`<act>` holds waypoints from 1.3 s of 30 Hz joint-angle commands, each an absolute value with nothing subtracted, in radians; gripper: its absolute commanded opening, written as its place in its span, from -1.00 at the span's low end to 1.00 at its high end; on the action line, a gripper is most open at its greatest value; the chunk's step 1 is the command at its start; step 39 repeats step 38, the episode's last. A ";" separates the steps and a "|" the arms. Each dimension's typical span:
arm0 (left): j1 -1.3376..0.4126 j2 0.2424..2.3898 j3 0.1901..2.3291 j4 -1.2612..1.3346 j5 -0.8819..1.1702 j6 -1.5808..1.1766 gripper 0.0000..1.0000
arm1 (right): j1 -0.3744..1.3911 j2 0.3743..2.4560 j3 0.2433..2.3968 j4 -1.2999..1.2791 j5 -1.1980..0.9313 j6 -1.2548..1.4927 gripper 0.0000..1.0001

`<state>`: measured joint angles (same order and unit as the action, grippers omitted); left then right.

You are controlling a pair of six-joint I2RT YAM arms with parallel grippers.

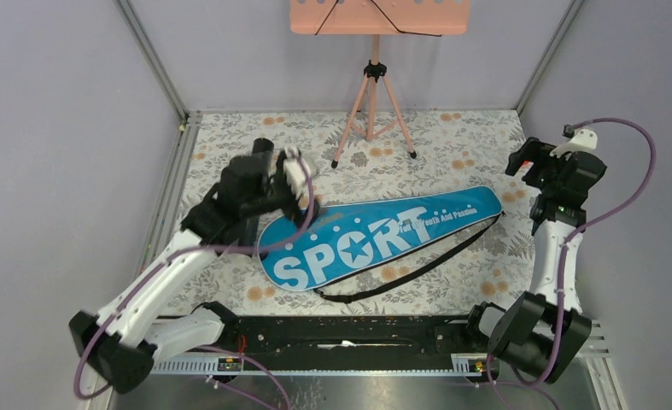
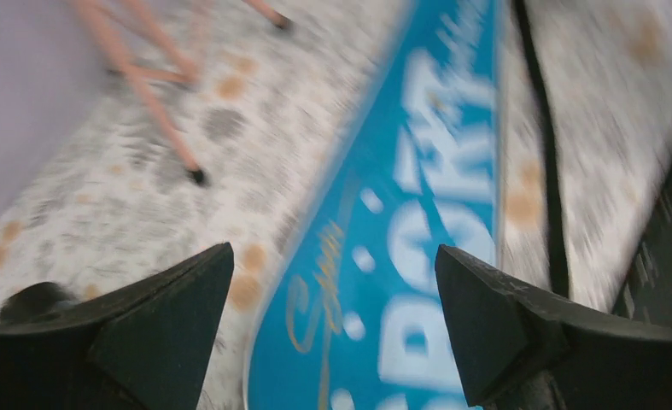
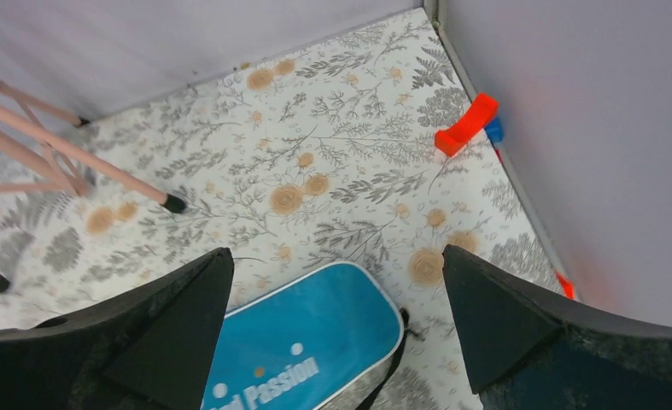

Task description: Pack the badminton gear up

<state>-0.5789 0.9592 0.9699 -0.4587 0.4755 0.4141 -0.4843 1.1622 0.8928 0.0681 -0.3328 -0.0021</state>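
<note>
Looks like the last step: bag (image 1: 375, 239) lies flat mid-table (image 1: 452, 137), wide end at 8 o'clock, narrow end at 2. No rackets or shuttles in sight, prob. inside. My L fingers (image 2: 161, 316) and R fingers (image 3: 503, 316) are spread wide, holding nothing, one pair over each end. Next: check it's zipped, then lift arms clear w/o snagging the strap (image 1: 417, 272).
</note>
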 commanded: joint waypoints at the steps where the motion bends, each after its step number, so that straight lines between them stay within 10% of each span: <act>1: -0.577 1.176 1.238 -0.062 -0.067 -0.206 0.97 | -0.482 1.047 0.820 -0.028 -0.218 0.243 0.99; 10: -0.604 1.374 1.375 0.003 -0.353 -0.483 0.98 | -0.482 0.807 0.602 -0.271 -0.149 0.284 0.99; 20: -0.611 0.796 0.684 -0.176 -0.767 -0.636 0.98 | -0.443 0.747 0.559 -0.251 -0.306 0.302 0.99; 39: -0.611 0.527 0.716 -0.538 -0.903 -0.624 0.98 | -0.443 0.512 0.441 -0.165 -0.351 0.319 0.99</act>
